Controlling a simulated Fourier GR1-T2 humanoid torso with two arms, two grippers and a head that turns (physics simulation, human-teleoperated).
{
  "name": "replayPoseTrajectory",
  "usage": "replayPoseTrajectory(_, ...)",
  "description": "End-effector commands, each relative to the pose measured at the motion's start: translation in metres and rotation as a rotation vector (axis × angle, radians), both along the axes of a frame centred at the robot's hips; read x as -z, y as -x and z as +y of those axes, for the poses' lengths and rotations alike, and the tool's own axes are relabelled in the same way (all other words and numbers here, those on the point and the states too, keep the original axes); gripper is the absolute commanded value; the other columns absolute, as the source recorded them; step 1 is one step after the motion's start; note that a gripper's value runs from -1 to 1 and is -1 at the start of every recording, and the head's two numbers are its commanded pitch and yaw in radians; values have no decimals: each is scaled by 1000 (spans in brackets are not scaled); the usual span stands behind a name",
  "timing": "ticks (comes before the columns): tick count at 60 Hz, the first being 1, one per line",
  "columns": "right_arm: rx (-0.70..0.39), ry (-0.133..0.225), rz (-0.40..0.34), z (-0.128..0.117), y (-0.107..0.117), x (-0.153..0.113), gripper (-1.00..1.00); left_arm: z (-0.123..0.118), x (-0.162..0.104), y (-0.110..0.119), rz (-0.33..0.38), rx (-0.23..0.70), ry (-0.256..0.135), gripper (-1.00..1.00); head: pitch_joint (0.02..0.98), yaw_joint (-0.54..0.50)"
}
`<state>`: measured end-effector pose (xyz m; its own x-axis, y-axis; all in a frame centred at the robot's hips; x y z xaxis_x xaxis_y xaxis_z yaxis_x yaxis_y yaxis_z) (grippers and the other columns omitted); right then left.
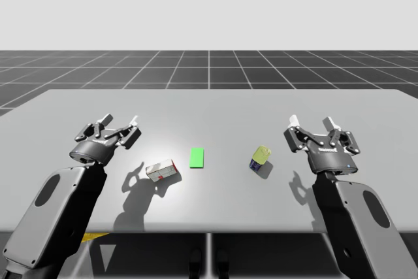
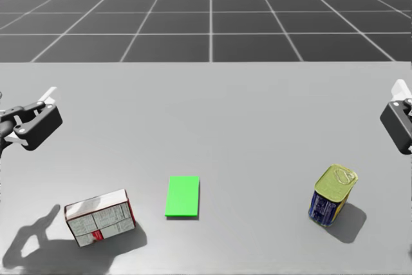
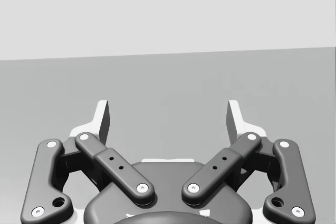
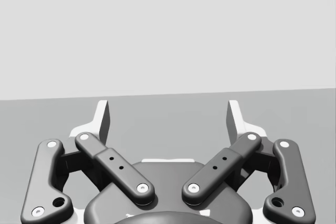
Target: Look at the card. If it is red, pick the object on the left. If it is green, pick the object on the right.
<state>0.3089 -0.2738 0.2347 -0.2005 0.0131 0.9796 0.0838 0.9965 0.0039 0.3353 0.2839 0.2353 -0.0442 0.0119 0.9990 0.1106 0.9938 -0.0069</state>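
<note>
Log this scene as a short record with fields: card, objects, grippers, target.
card: green card, flat on the table, between the two objects
left object: white and red box
right object: blue can with a yellow top
grippers: left gripper open, right gripper open, both holding nothing and apart from the objects
target: the can, since the card is green

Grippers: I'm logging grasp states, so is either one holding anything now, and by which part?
Nothing is held: my left gripper and my right gripper are both open and empty.
</note>
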Motion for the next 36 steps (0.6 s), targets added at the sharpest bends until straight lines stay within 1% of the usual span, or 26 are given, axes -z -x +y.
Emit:
replayPoseTrajectory(1, 1, 3, 1, 0, 0, 0, -1000, 0, 0, 0, 0, 2, -5, -1000, 712, 22)
replayPoseTrajectory(8, 3, 5, 0, 0, 0, -1, -1000, -1, 0, -1, 0, 5, -8, -1000, 778, 41)
replayPoseTrajectory(16, 6, 10, 0, 1, 0, 0, -1000, -2, 0, -1, -1, 8, -10, -1000, 832, 60)
replayPoseTrajectory(24, 6, 15, 1, 2, 0, 0, -1000, -3, 0, -1, 0, 11, -11, -1000, 848, 64)
replayPoseTrajectory(36, 5, 22, 1, 2, 1, 0, -1000, -5, 0, 1, 0, 11, -11, -1000, 846, 63)
